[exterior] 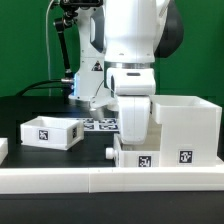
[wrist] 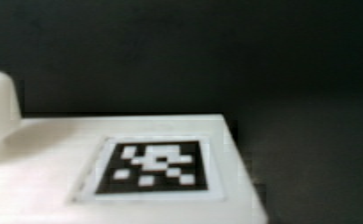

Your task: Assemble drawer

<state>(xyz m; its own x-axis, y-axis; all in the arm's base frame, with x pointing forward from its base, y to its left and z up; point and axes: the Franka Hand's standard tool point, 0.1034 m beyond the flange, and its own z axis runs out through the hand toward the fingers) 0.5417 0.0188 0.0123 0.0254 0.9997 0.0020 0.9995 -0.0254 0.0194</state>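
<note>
The drawer's large white housing (exterior: pixel 186 124) stands at the exterior view's right, with a tag on its front. One small tray (exterior: pixel 50 131) lies at the left. A second white tagged part (exterior: pixel 138 155) sits against the housing's left side. My gripper (exterior: pixel 133 138) hangs straight down onto that part, and its fingertips are hidden by the hand and the part. The wrist view shows a white surface (wrist: pixel 53 160) with a square tag (wrist: pixel 155 166) very close up, a rounded white shape at the left and much black table. No fingers show there, so I cannot tell whether the jaws are open or shut.
A long low white rail (exterior: pixel 100 181) runs along the front. The marker board (exterior: pixel 100 124) lies flat behind the gripper. The arm's base and a black stand (exterior: pixel 66 50) rise at the back. Another white piece (exterior: pixel 3 150) pokes in at the left edge.
</note>
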